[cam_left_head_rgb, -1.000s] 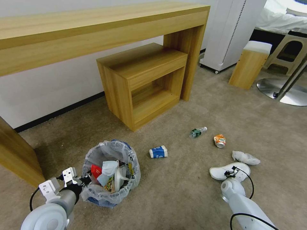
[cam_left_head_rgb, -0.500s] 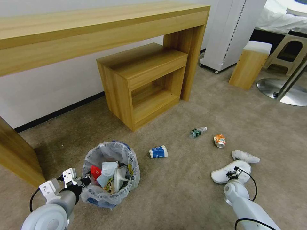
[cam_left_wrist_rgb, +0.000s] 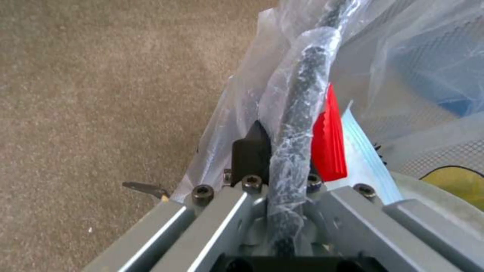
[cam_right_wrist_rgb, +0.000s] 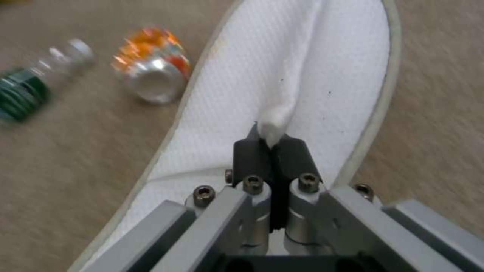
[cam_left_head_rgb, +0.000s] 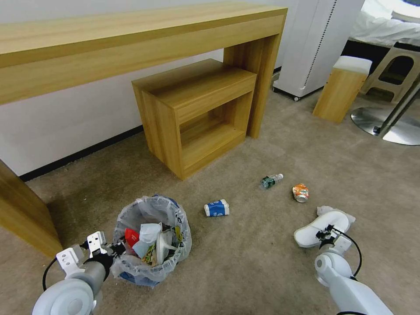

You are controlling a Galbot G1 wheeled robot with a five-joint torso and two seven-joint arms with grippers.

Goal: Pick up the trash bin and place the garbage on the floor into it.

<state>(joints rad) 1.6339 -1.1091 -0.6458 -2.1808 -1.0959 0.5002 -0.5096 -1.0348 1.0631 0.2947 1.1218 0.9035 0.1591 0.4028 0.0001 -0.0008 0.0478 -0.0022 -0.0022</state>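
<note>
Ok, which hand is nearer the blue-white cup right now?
Left. The left hand grips the trash bin rim, just left of the blue-white cup. The right hand pinches the slipper, farther off to the cup's right.

A white slipper is hanging from the right gripper above the beige carpet, while the left gripper is gripping the rim of the bag-lined trash bin; a blue-white cup is lying nearby.

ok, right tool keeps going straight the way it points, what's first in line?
The right tool, shut on the white slipper, points toward the crumpled white wad just beyond the slipper; probably that first, though depth is unclear.
</note>
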